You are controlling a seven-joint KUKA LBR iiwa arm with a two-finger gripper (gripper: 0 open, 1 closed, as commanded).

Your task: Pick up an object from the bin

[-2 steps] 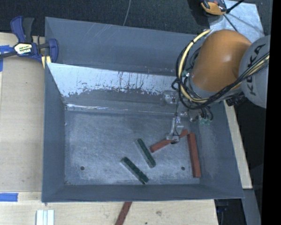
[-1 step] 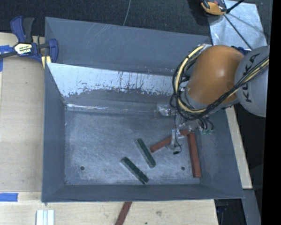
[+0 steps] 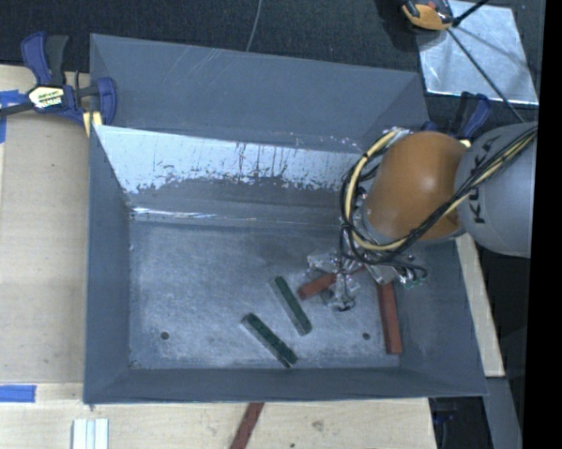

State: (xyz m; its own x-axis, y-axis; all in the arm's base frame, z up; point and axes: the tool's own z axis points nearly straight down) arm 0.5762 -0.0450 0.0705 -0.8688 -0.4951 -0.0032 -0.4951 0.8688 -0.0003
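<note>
Currently, tool position: the tool [image 3: 341, 295] is hanging low over the right-centre floor of the grey metal bin [image 3: 107, 275], coming in from the right beneath the arm's orange wrist cover [image 3: 419, 184] and its looped cables [image 3: 354, 185].
Tool state: it is sitting among bright metal parts and shadow, so I cannot tell whether it is spread or pressed together.
Nearest item: a short red-brown bar [image 3: 315, 287] is lying tilted on the bin floor, its right end meeting the tool's left side; whether it is being pinched is not showing.
Item to the right: a longer red-brown bar [image 3: 390, 320] is lying just beside the tool, running down toward the front wall.
Item below-left: a dark green bar [image 3: 292, 305] is lying slantwise near the tool, its upper end close to the left of the short bar.
Item further front: a second dark green bar [image 3: 269, 340] is lying apart from the tool, slanting, near the front wall.
</note>
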